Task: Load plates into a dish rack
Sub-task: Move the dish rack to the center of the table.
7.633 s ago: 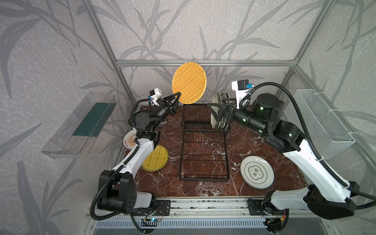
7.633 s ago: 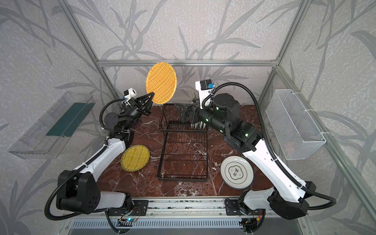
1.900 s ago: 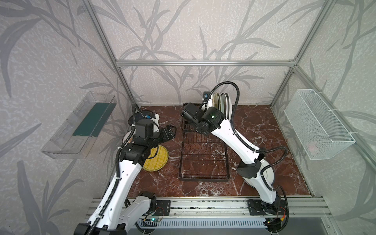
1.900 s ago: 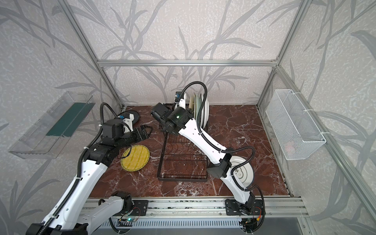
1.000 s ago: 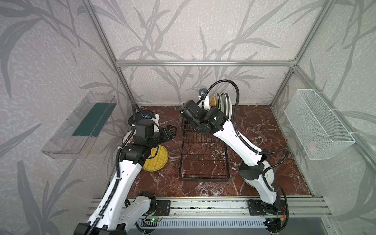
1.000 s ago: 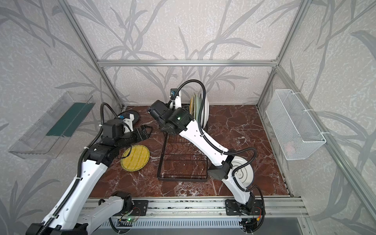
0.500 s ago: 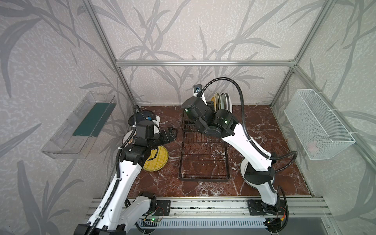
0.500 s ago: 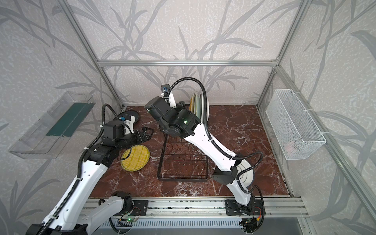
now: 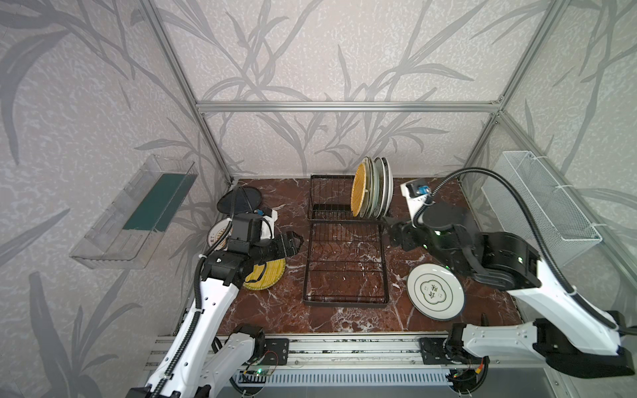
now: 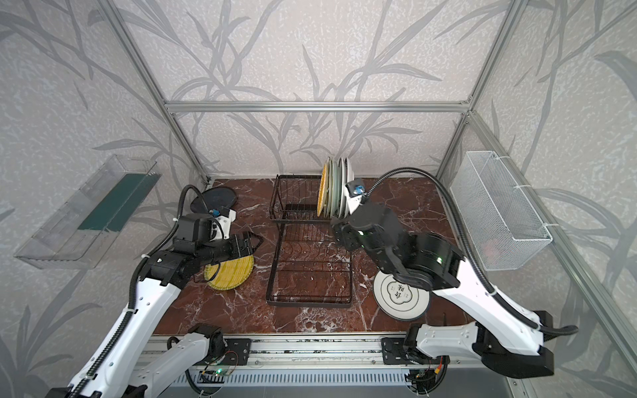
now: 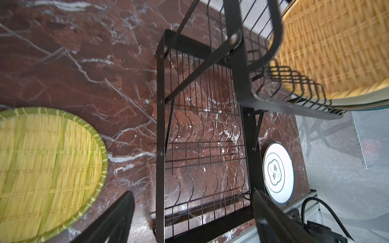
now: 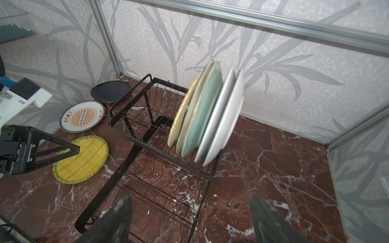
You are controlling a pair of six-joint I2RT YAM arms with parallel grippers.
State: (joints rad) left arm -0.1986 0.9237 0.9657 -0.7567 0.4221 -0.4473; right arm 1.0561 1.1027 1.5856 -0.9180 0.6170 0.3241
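The black wire dish rack (image 9: 344,262) (image 10: 310,268) lies mid-table, and several plates (image 9: 374,193) (image 12: 208,117) stand in its raised section, an orange woven one (image 11: 328,44) leftmost. Flat on the marble lie a yellow woven plate (image 9: 267,275) (image 11: 46,168), a sunburst plate (image 12: 82,116), a black plate (image 9: 241,200) and a green-emblem white plate (image 9: 435,294). My left gripper (image 9: 293,243) (image 11: 192,210) hovers open and empty by the rack's left edge. Beside the rack's right edge my right gripper (image 10: 336,234) (image 12: 191,212) is open, holding nothing.
A clear plastic bin (image 9: 138,213) hangs on the left wall and a white mesh basket (image 9: 541,203) on the right wall. The aluminium rail (image 9: 344,351) with both arm bases runs along the table's front edge.
My right arm has swung from over the rack's upright section back to the rack's right side, its jaws open. The left arm has come down.
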